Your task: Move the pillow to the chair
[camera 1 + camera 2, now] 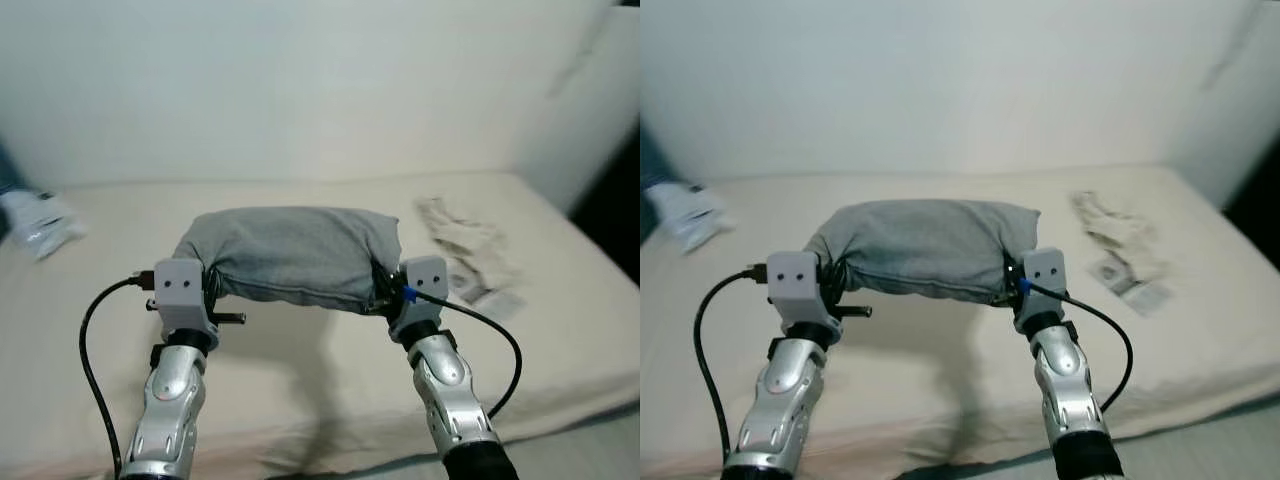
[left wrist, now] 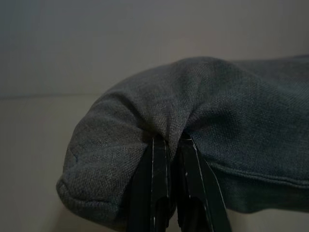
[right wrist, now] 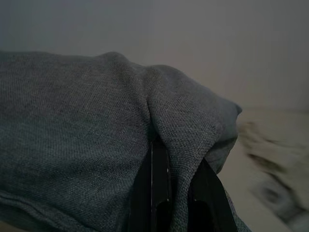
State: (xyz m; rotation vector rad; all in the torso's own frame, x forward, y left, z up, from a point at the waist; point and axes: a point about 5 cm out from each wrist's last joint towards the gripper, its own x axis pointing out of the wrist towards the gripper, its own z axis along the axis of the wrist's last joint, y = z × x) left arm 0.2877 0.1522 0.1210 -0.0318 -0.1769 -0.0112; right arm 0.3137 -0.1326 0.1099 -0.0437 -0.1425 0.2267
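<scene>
Here the grey pillow [image 1: 292,255] runs crosswise before the robot, its long axis left to right, held above the cream bed [image 1: 560,330] near the front edge. The left gripper [image 2: 170,145] is clamped on a fold at the pillow's left end, and the right gripper [image 3: 174,145] pinches the fabric at its right end. A crumpled pale cloth [image 1: 462,245] lies on the bed to the right; no writing is readable anywhere.
</scene>
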